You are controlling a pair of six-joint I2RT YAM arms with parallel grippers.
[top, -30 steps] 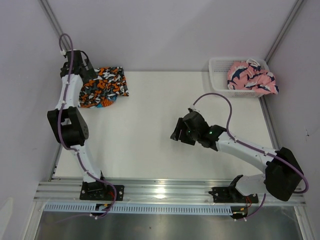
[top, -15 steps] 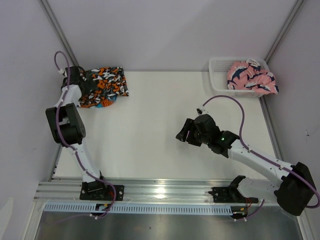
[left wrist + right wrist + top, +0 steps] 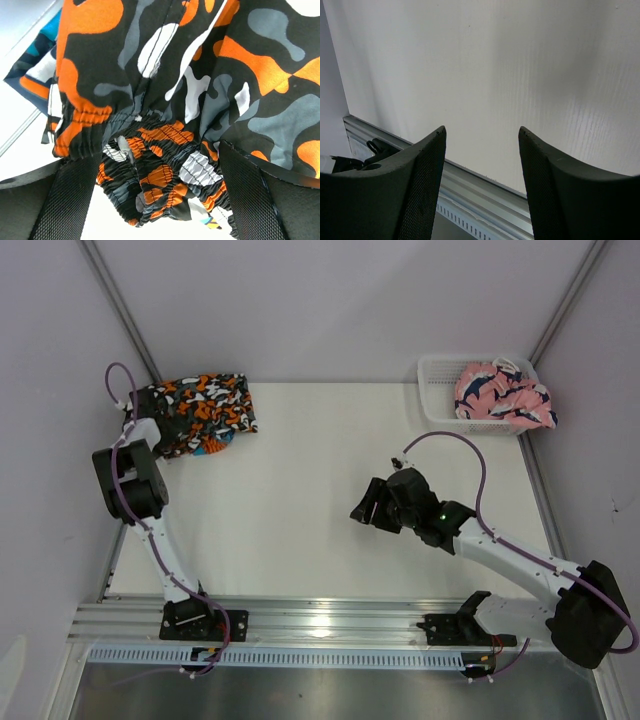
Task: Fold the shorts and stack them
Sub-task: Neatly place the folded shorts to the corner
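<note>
The shorts lie stacked in the table's far left corner. The orange, black, white and grey blotched pair (image 3: 208,405) is on top, and a teal-blue and orange pair (image 3: 212,446) peeks out beneath it. My left gripper (image 3: 150,410) sits at the stack's left edge, mostly hidden by the arm. In the left wrist view it (image 3: 159,150) is open wide, and the blotched pair's bunched waistband (image 3: 165,182) lies loose between the fingers (image 3: 65,200). My right gripper (image 3: 362,505) hovers over mid-table. In the right wrist view it (image 3: 482,131) is open with nothing between its fingers.
A white mesh basket (image 3: 437,370) at the far right holds a pink printed garment (image 3: 500,395). A metal rail (image 3: 330,618) runs along the near edge. Walls and slanted frame posts close in the back corners, right beside the stack.
The left wrist dropped down against the stack's left edge. The right arm stretched slightly right, then held still. Both jaw openings are unchanged.
</note>
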